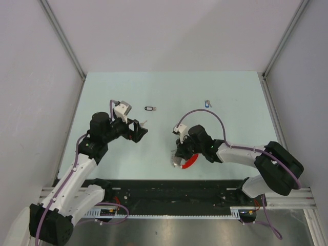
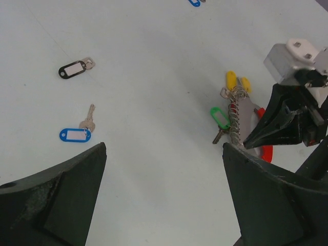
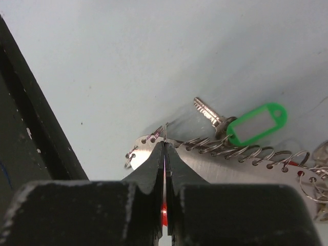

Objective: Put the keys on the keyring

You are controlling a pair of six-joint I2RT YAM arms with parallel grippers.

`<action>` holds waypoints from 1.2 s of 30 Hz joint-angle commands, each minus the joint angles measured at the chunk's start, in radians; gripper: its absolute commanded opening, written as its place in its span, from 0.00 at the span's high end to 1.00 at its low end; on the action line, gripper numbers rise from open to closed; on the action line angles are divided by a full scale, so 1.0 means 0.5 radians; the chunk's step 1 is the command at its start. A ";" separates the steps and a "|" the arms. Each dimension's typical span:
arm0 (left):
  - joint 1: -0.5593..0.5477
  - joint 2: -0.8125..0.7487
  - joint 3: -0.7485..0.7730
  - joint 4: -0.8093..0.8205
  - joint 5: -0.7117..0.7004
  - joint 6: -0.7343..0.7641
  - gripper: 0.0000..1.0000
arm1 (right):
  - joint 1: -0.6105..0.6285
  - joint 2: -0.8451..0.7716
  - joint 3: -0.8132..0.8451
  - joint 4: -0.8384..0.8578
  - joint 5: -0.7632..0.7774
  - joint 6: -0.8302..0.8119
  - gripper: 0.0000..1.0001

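The right end effector (image 3: 165, 148) is clamped on the keyring (image 3: 241, 160), lower centre of the overhead frame. The left end effector (image 2: 164, 148) stands apart; a blue-tagged key (image 2: 77, 134) and a black-tagged key (image 2: 75, 68) lie on the counter (image 2: 154, 77) at its frame's left.

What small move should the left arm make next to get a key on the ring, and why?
Probably lower the left end effector onto the nearest blue-tagged key and close. It is open and empty, that key lies loose just ahead, and the right end effector is shut on the keyring.
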 commanded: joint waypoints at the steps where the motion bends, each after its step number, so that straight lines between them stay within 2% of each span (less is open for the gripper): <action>1: -0.008 -0.024 0.096 0.004 0.017 0.057 0.00 | 0.037 0.062 0.016 -0.026 -0.028 -0.039 1.00; 5: -0.008 -0.024 0.099 -0.002 0.008 0.060 0.00 | 0.071 0.121 0.068 -0.186 -0.028 -0.033 0.98; 9: -0.008 -0.021 0.102 -0.002 0.014 0.057 0.00 | 0.111 0.090 0.185 -0.440 -0.104 -0.030 0.75; 12: -0.008 -0.021 0.105 -0.005 0.017 0.057 0.00 | 0.117 0.023 0.277 -0.593 -0.080 -0.017 0.69; 19: -0.008 -0.030 0.108 -0.005 0.014 0.054 0.00 | 0.034 -0.033 0.396 -0.701 0.159 0.056 0.69; 23: -0.008 -0.036 0.108 -0.008 0.011 0.054 0.00 | 0.019 0.050 0.415 -0.686 0.160 0.014 0.72; 32: -0.008 -0.030 0.108 -0.017 0.002 0.054 0.00 | 0.187 0.206 0.525 -0.723 0.346 -0.079 0.72; 36: -0.008 -0.030 0.111 -0.017 0.002 0.051 0.00 | 0.261 0.228 0.541 -0.769 0.481 -0.112 0.77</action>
